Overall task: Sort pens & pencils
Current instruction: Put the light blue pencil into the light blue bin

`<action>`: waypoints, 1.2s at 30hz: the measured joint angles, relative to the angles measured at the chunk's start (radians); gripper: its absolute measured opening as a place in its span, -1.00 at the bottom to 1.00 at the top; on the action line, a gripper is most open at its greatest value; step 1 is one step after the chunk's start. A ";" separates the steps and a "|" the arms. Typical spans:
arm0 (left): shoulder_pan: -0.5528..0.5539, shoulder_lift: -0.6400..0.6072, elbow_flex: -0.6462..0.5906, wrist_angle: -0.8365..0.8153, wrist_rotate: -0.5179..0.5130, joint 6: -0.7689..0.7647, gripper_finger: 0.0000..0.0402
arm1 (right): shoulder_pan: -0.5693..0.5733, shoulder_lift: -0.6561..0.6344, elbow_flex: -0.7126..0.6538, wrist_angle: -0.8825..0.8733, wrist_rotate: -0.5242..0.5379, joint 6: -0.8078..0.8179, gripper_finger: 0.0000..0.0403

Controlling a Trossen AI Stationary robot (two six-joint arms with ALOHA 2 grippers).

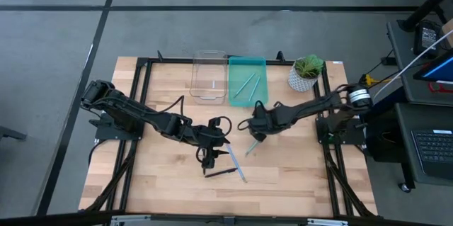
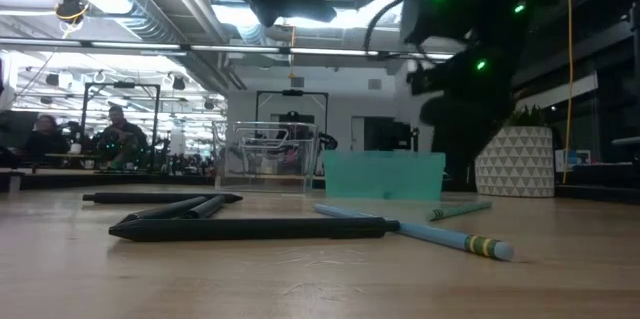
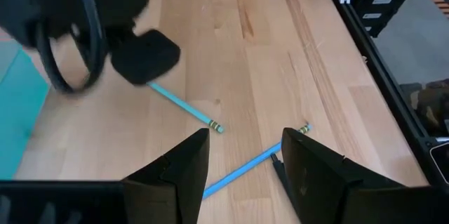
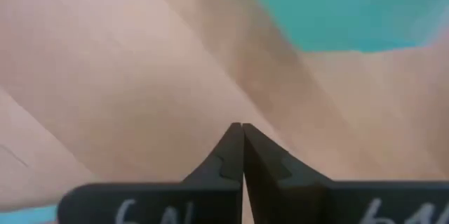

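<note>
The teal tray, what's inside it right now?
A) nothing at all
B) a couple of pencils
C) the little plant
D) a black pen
B: in the high view the teal tray holds two thin pale pencils lying slanted, while the plant stands beside it on the table and the black pen lies out on the wood.

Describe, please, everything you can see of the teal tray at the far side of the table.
The teal tray is a shallow rectangular bin of plastic-looking, slightly translucent material with low walls. It sits flat on the wooden table near the far edge, directly beside the clear container; whether they touch is unclear. The potted plant stands at its other side, apart from it. Inside lie at least two thin light sticks, probably pencils, slanted. No gripper touches it.
</note>
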 joint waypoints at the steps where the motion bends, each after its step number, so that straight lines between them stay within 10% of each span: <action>1: 0.000 0.000 0.000 0.000 0.000 -0.008 -0.14 | 0.011 -0.027 -0.014 -0.006 0.025 0.007 -0.98; 14: 0.000 0.000 0.000 -0.001 -0.010 -0.012 -0.14 | 0.342 -0.520 -0.503 0.363 0.302 0.324 -0.98; 23: 0.001 0.000 0.000 0.026 -0.062 -0.012 -0.14 | 0.371 -0.532 -0.812 0.950 0.448 0.136 -0.98; 36: 0.009 0.000 0.000 0.049 -0.136 -0.010 -0.14 | 0.521 -0.532 -0.831 1.095 0.697 0.055 -0.98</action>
